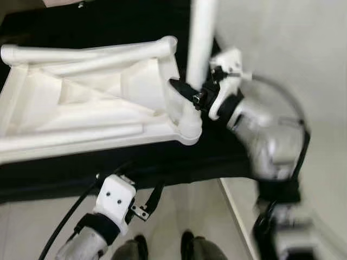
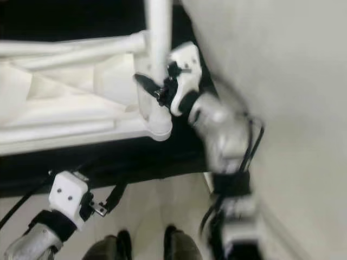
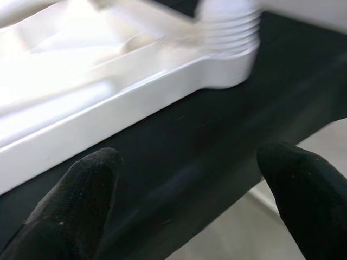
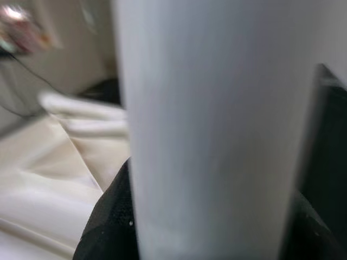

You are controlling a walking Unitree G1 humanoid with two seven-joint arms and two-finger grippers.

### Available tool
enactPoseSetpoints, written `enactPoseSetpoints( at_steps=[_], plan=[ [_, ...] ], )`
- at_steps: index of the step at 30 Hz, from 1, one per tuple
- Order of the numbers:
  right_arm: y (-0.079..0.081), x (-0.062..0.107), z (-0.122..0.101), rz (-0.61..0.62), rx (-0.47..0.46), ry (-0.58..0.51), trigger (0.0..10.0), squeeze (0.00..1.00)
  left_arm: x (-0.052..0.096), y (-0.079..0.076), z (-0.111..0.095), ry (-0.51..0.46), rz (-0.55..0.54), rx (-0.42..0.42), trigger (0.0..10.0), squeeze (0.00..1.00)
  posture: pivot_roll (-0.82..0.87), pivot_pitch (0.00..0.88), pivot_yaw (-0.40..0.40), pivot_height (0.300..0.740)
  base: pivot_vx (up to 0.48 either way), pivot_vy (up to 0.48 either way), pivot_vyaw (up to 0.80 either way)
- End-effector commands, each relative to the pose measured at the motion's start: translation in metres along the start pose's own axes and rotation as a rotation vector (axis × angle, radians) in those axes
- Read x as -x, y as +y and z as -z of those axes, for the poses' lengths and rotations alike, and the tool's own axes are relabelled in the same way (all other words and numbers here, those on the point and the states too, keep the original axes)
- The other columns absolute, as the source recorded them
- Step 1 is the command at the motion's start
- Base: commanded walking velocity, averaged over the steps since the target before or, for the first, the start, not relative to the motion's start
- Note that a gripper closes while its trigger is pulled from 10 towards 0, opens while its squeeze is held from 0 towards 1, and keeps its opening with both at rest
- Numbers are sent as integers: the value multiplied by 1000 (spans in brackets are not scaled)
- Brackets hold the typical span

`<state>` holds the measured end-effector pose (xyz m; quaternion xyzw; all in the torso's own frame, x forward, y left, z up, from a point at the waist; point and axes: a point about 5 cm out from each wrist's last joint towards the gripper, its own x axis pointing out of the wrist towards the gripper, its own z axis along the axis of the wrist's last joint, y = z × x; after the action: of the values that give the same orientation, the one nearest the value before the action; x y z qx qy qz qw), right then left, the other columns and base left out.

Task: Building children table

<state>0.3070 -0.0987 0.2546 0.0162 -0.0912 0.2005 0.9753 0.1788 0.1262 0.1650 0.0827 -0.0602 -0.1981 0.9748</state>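
A white plastic table top (image 1: pixel 81 108) lies upside down on a black surface (image 1: pixel 162 162). A white round table leg (image 1: pixel 200 43) stands upright in the threaded corner socket (image 1: pixel 190 130). My right gripper (image 1: pixel 198 95) is shut on the leg just above the socket; the right wrist view has the leg (image 4: pixel 211 130) between its black fingers (image 4: pixel 108 216). My left gripper (image 1: pixel 149 203) is open, low near the front edge of the black surface. Its two black fingers (image 3: pixel 81 200) spread before the socket corner (image 3: pixel 227 65).
A pale wall (image 1: pixel 282 49) rises close on the right. The light floor (image 1: pixel 179 211) shows below the black surface, with a person's two feet in dark shoes (image 1: pixel 162 246) on it. A cable (image 1: pixel 65 222) runs along my left arm.
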Motion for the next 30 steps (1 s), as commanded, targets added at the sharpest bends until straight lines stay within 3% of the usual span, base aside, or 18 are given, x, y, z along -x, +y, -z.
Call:
enactPoseSetpoints(
  at_steps=[1, 3, 10, 12, 14, 16, 17, 18, 22, 23, 25, 26, 30],
  plan=[
    [-11, 16, 72, 168, -101, 332, 10000, 0, 1, -1, 3, 20, -6, -3, 10000, 0, -53, 380, 15, 740, 0, 0, 0],
    [-3, 2, 62, 156, -109, 238, 10000, 0, 1, 1, 4, 29, 2, -10, 10000, 0, -32, 374, 26, 740, 0, 0, 0],
    [10, -9, 50, 55, -102, 145, 10000, 0, -1, 3, 6, 31, 6, -12, 10000, 0, -51, 361, 27, 740, 0, 0, 0],
    [20, -10, 44, -56, -80, 110, 10000, 0, -3, 4, 6, 26, 3, -15, 10000, 0, -50, 359, 26, 740, 0, 0, 0],
    [23, -8, 41, -79, -72, 101, 10000, 0, -3, 4, 6, 25, 1, -17, 10000, 0, -50, 359, 26, 740, 0, 0, 0],
    [33, -9, 30, -222, -47, 51, 10000, 0, -3, 6, 6, 24, -6, -20, 10000, 0, -51, 355, 25, 740, 0, 0, 0],
    [33, -9, 30, -222, -47, 51, 10000, 0, -3, 6, 6, 24, -6, -20, 10000, 0, -51, 355, 25, 740, 0, 0, 0],
    [36, -11, 19, -388, -25, 8, 10000, 0, -5, 6, 7, 22, -9, -22, 10000, 0, -55, 347, 25, 740, 0, 0, 0],
    [34, -14, 10, -506, -11, -22, 10000, 0, -7, 6, 7, 21, -9, -23, 10000, 0, -55, 345, 25, 740, 0, 0, 0],
    [29, -15, 6, -621, 2, -10, 10000, 0, -8, 6, 8, 19, -8, -23, 10000, 0, -58, 335, 19, 740, 0, 0, 0],
    [29, -15, 6, -621, 2, -10, 10000, 0, -8, 6, 8, 19, -8, -23, 10000, 0, -58, 335, 19, 740, 0, 0, 0],
    [16, -16, -5, -816, 76, 0, 10000, 0, -9, 6, 8, 16, -6, -22, 10000, 0, -59, 329, 15, 740, 0, 0, 0],
    [6, -20, -12, -941, 92, 8, 10000, 0, -10, 5, 8, 12, -8, -21, 10000, 0, -55, 325, 6, 740, 0, 0, 0]
  ],
)
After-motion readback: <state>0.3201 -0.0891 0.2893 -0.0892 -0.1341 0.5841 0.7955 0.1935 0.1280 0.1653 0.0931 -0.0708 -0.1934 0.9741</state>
